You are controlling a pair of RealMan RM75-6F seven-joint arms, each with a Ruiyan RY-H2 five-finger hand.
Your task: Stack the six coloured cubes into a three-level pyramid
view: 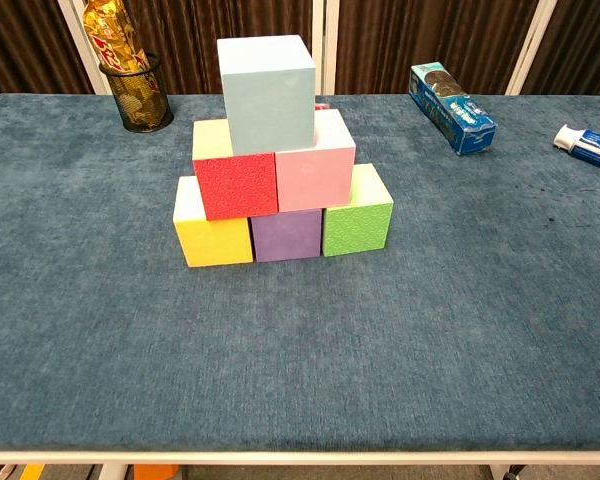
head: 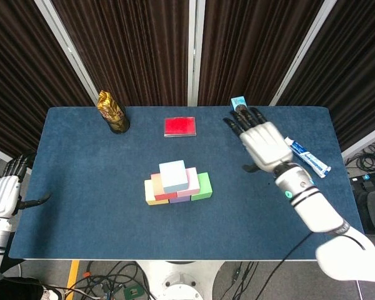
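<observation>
On the table [view: 500, 330], upright cube pyramid [view: 280, 160].

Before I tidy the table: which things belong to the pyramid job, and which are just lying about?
Job: blue cube, red cube, pink cube, yellow cube, purple cube, green cube.

Lying about: gold can, red box, cookie box, toothpaste.

No legible text anywhere. Blue cookie box [view: 453, 108], upper right of the chest view: printing and a round cookie picture on its side, wording too small to read. Toothpaste tube [view: 588, 145], far right edge: blue and white marks, unreadable. Gold packet [view: 111, 37] in the black mesh cup [view: 138, 98], upper left: red lettering, blurred, can't make it out.
</observation>
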